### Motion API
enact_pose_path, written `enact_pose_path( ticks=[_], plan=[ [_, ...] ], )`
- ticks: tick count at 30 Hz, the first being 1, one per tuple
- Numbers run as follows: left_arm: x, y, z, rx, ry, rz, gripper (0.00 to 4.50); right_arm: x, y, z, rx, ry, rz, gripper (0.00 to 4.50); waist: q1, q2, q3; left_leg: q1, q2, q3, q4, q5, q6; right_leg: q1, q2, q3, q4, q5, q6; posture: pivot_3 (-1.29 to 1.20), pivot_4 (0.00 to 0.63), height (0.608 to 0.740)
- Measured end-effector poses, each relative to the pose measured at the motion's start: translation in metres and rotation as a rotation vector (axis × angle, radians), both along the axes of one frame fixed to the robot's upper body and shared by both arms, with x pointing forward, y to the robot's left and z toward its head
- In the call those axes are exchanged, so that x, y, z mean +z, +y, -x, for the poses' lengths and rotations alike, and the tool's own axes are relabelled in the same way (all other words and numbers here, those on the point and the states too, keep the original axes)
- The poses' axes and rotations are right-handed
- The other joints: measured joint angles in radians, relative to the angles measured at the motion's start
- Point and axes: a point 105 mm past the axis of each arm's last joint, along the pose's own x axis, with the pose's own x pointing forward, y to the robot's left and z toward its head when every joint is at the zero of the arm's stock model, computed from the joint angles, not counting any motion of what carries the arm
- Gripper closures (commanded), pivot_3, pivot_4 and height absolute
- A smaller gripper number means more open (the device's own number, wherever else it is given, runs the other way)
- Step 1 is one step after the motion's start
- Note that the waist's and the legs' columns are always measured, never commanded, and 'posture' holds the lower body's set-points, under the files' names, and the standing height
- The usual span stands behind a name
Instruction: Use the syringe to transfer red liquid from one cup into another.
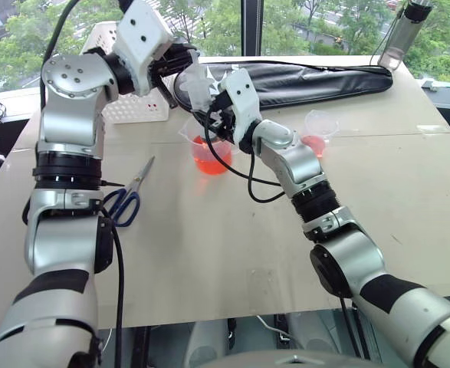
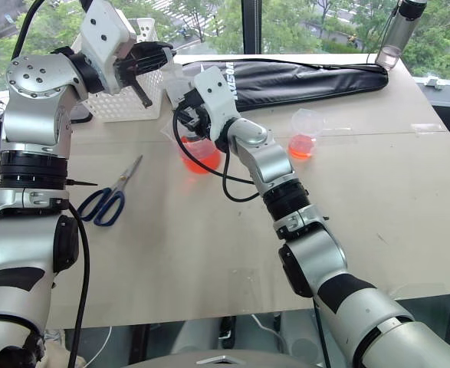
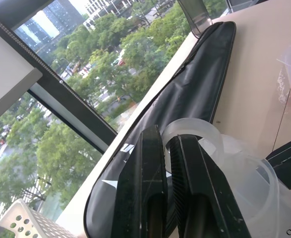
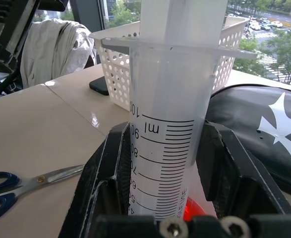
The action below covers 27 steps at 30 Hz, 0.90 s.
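The clear syringe (image 4: 170, 124) stands upright with its printed scale facing the right wrist camera. My right gripper (image 1: 213, 115) is shut on its barrel. My left gripper (image 1: 185, 65) is shut on the white plunger ring (image 3: 195, 134) at the top. Directly below sits the handled measuring cup (image 1: 208, 153), holding red liquid (image 1: 209, 162). The syringe tip is hidden behind my right gripper. The smaller handleless cup (image 1: 318, 132) stands to the right on the table, with a little red liquid (image 1: 313, 146) in its bottom.
Blue-handled scissors (image 1: 129, 201) lie on the table to the left. A white perforated basket (image 1: 136, 107) stands behind my left arm, with a dark flat object (image 4: 103, 85) beside it. A long black bag (image 1: 309, 77) lies across the back. A clear bottle (image 1: 401, 34) stands far right.
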Motion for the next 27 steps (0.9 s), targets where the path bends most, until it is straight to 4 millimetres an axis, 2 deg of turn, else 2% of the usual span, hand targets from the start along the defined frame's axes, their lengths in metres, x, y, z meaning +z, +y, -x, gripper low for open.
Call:
enact_pose_path(
  ticks=[7,8,9,11,14,16,20,23,27],
  plan=[
    [0.001,0.001,0.001,-0.005,0.009,0.006,4.50,0.000,0.001,0.001,0.003,0.003,-0.006,3.04,-0.001,0.000,0.000,0.000,0.000,0.000,0.000,0.000,0.000,0.000,0.000,0.000,0.000,0.000,0.000,0.00,0.150,0.724],
    [0.001,0.002,0.002,-0.014,0.026,0.018,3.76,0.000,0.002,0.001,0.007,0.006,-0.014,3.04,-0.001,0.000,0.000,0.000,0.000,0.000,0.000,0.000,0.000,0.000,0.000,0.000,0.000,0.000,0.000,0.00,0.150,0.724],
    [0.002,0.002,0.005,-0.031,0.045,0.037,3.48,0.002,0.001,0.001,0.008,0.008,-0.025,3.04,-0.001,0.000,0.000,0.000,0.000,0.000,0.000,0.000,0.000,0.000,0.000,0.000,0.000,0.000,0.000,0.00,0.150,0.724],
    [0.007,0.005,0.008,-0.046,0.064,0.076,2.57,0.003,0.001,0.002,0.017,0.005,-0.036,3.06,-0.001,0.000,0.000,0.000,0.000,0.000,0.000,0.000,0.000,0.000,0.000,0.000,0.000,0.000,0.000,0.00,0.150,0.724],
    [0.010,0.009,0.014,-0.073,0.140,0.164,1.60,0.006,0.001,0.002,0.027,0.011,-0.062,3.06,-0.001,0.000,0.000,0.000,0.000,0.000,0.000,0.000,0.000,0.000,0.000,0.000,0.000,0.000,0.000,0.00,0.150,0.724],
    [0.008,0.016,0.023,-0.111,0.243,0.198,1.58,0.009,-0.001,0.001,0.026,0.021,-0.095,3.06,-0.005,0.000,0.000,0.000,0.000,0.000,0.000,0.000,0.000,0.000,0.000,0.000,0.000,0.000,0.000,0.00,0.150,0.724],
    [0.002,0.024,0.039,-0.179,0.406,0.286,1.58,0.034,-0.001,0.006,0.044,-0.016,-0.156,3.06,-0.006,0.000,0.000,0.000,0.000,-0.001,0.000,0.000,0.000,0.000,0.001,0.000,0.000,0.000,0.000,0.00,0.150,0.724],
    [0.010,0.035,0.044,-0.185,0.439,0.374,1.58,0.046,0.000,0.011,0.062,-0.040,-0.179,3.06,-0.005,0.000,0.000,0.000,0.000,-0.001,0.000,0.000,0.000,0.000,0.001,0.000,0.000,0.000,0.000,0.00,0.150,0.724],
    [0.022,0.047,0.046,-0.173,0.446,0.516,1.58,0.047,-0.001,0.012,0.072,-0.017,-0.189,3.06,-0.001,0.000,0.000,0.001,0.000,-0.001,0.000,0.000,0.000,0.000,0.000,0.000,0.000,0.000,0.000,0.00,0.150,0.724]
  ],
)
